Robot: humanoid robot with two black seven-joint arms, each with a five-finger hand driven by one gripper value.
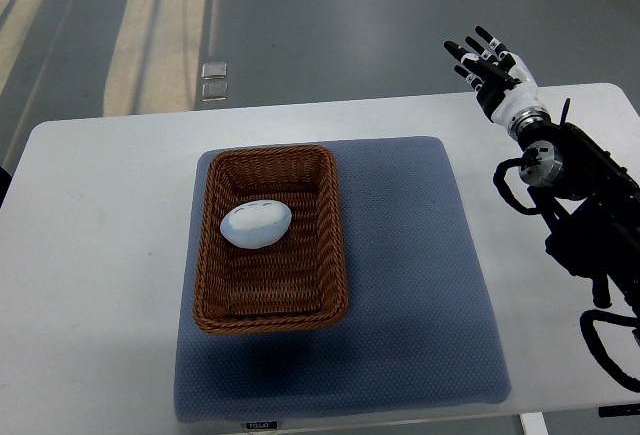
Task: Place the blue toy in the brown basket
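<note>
Nearest the camera, the front edge of a blue-grey mat (420,305) lies on the white table (90,255), w/ a small label at its front edge, print too small to read. On the mat's left half sits the brown basket (268,310), rectangular, woven wicker, long side running away from the camera. Blue toy (256,223) lies inside it, towards the far end, a pale blue-white egg-like shape resting on the basket floor, against the left wall. Right arm comes in from the right edge, black links and cables over the table's right side, forearm angled up-left. Right hand (492,67) is raised past the table's far right corner, well apart from basket and toy, fingers (470,53) extended and spread, holding nothing. Beyond the table: grey floor w/ pale stripes.
</note>
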